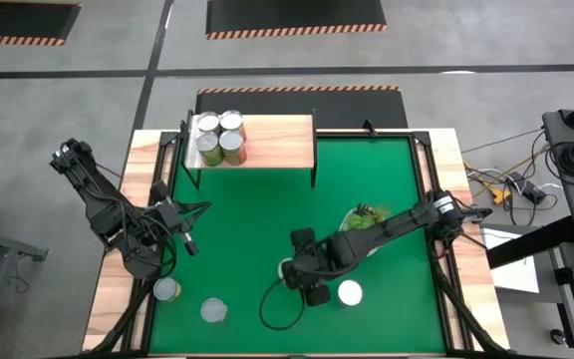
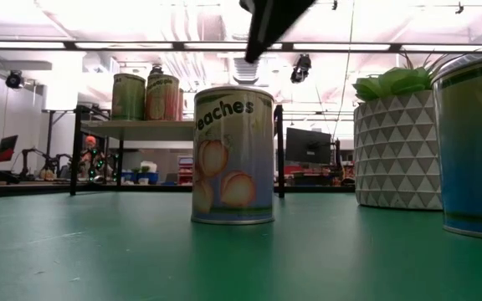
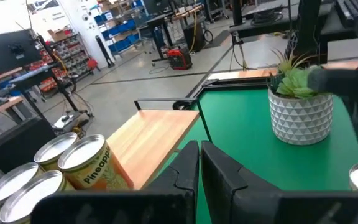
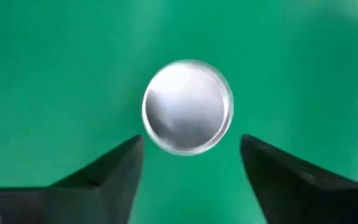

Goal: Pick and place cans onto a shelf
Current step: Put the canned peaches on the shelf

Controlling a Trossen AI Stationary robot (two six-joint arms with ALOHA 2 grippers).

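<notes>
The right tool [image 4: 188, 158] hangs with fingers spread above a silver-topped can [image 4: 188, 106] on the green mat [image 1: 267, 229], while the left tool [image 3: 199, 171] waits closed, empty.

- Bright, even overhead light; ceiling strip lights [image 2: 224, 46] glare white across twelve o'clock in the low view.
- Right wrist view: can top [image 4: 188, 106] blurred, glare washing its silvery face.
- Low view: blue can [image 2: 475, 146] at three o'clock soft, cropped.
- Shadows on the green mat [image 1: 367, 189] are faint.
</notes>
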